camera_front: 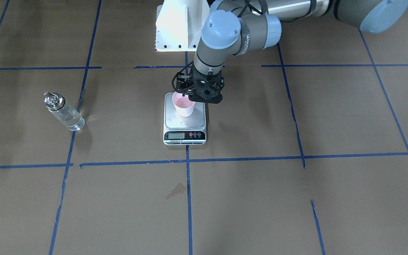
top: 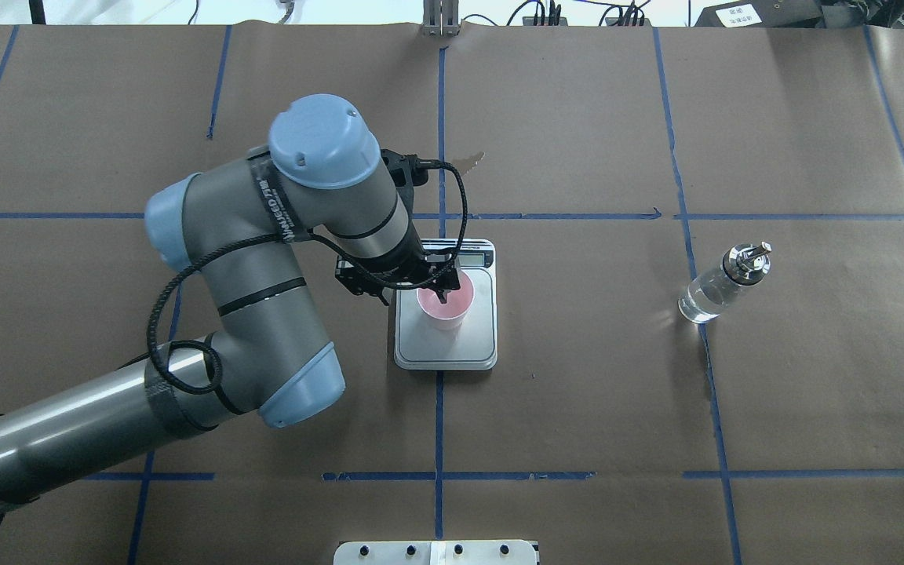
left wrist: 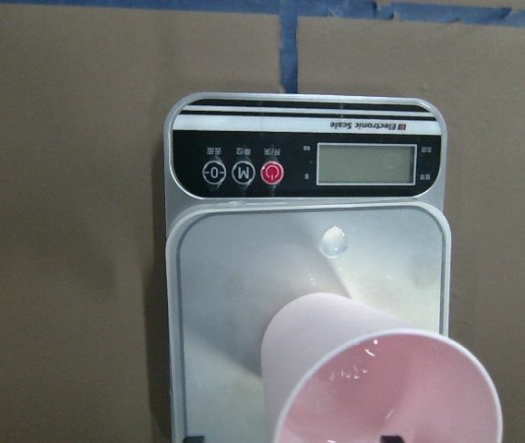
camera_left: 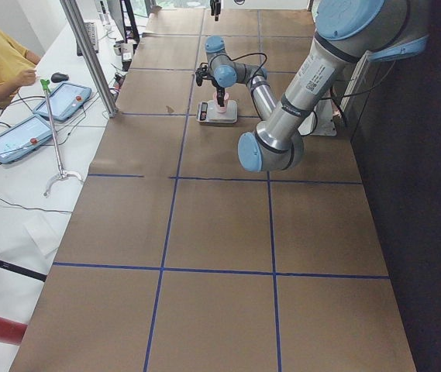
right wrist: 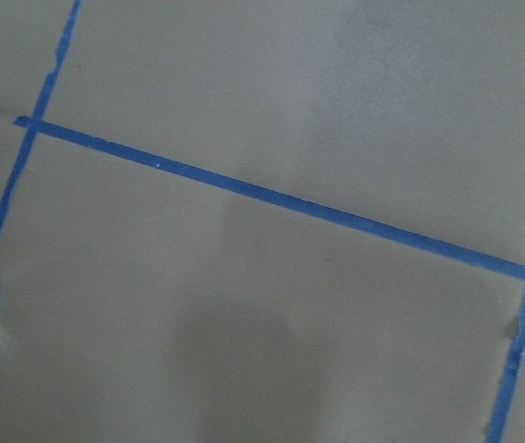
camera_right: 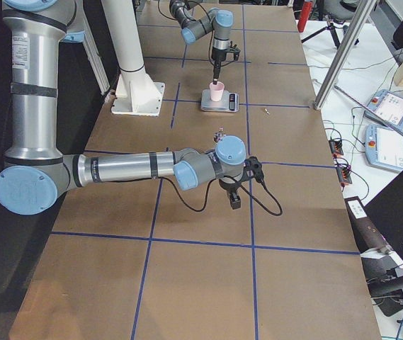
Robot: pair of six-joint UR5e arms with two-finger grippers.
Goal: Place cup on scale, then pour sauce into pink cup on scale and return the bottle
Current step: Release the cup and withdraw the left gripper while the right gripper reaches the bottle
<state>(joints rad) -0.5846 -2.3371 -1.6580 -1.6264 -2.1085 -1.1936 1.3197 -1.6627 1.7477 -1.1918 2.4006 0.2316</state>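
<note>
Seemingly, the left gripper [top: 445,293] releases the cup [top: 442,311] on the scale [top: 480,348].

Pink cup [camera_front: 183,105] upright on steel scale [camera_front: 186,123].
Clear glass bottle [camera_front: 64,111] upright, well apart, holding colourless sauce [camera_front: 72,120].

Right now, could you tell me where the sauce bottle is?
In the overhead view the bottle stands upright on the robot's right side of the table, well clear of the scale, by a blue tape line.
</note>
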